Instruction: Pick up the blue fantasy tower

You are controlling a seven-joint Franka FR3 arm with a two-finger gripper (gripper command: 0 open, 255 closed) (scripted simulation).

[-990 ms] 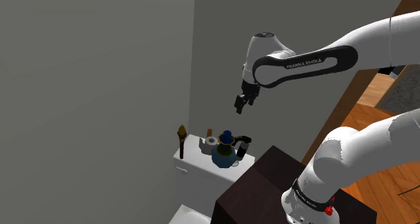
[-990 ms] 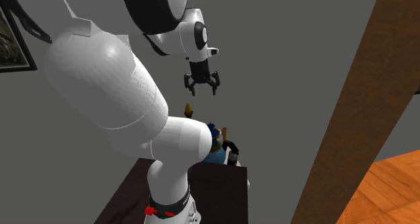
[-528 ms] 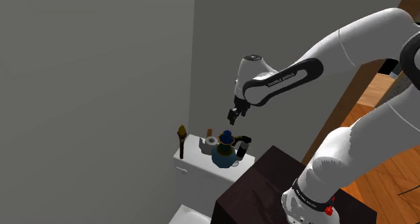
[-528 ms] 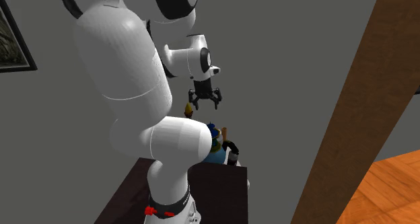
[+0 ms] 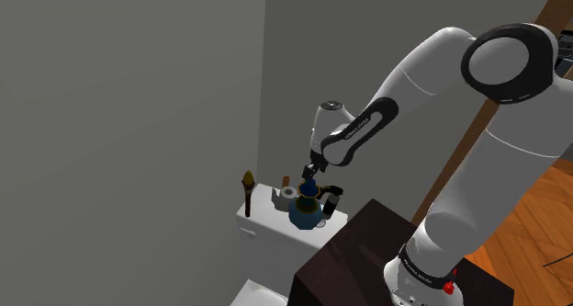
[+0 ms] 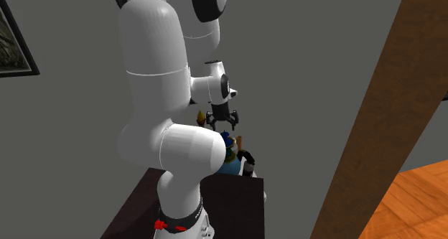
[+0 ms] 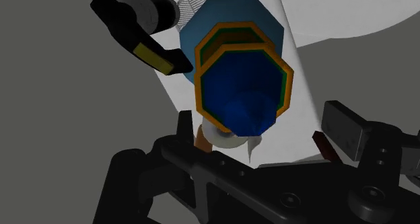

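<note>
Right now the blue tower (image 5: 308, 209) is standing on the white tank (image 5: 264, 223), and I am hovering my gripper (image 5: 310, 171) just above its top, with my fingers (image 7: 343, 127) spread apart and touching nothing.

Plain grey walls (image 5: 129, 102) meet in a corner behind a white toilet cistern (image 5: 266, 240) (the light is flat and rather dim). A brown wooden post (image 6: 384, 108) rises beside an orange wood floor (image 6: 413, 202). A dark-framed picture (image 6: 13, 40) hangs at the second exterior view's left edge.
</note>
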